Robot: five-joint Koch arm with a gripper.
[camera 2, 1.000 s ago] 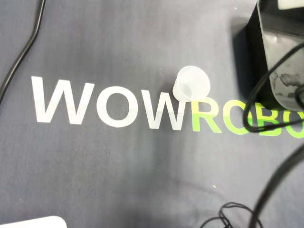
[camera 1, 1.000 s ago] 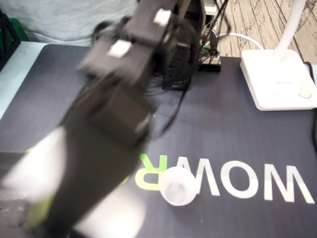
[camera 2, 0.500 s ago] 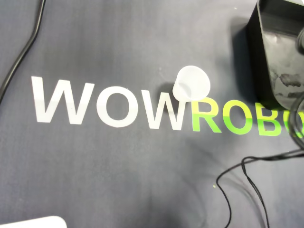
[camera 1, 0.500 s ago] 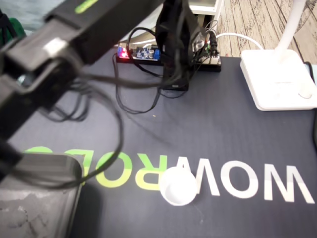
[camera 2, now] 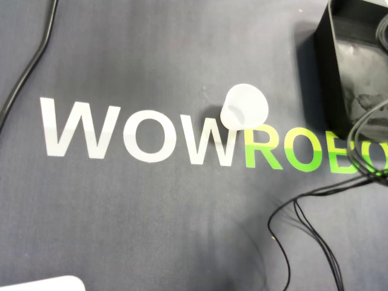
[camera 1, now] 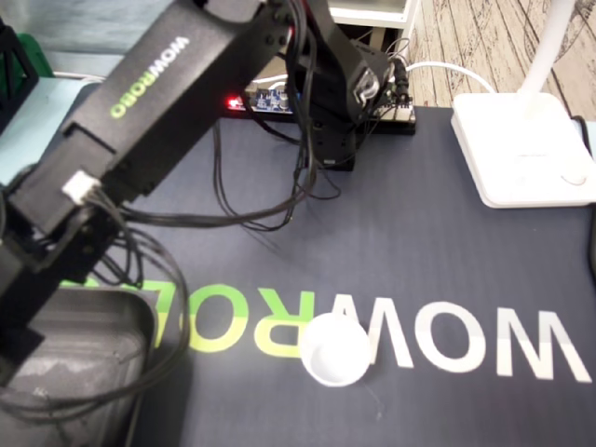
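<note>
White cup point(camera 2: 244, 107) stands upright (on the mat point(camera 2: 182, 54))

The counter point(camera 1: 26, 121) is covered by a dark mat point(camera 1: 447, 251) printed with large letters. On the mat, a white cup point(camera 1: 335, 350) is stood upright on the lettering, with a black tray point(camera 2: 348, 42) set near it. A white lamp base point(camera 1: 521, 149) is placed at a far corner.
</note>
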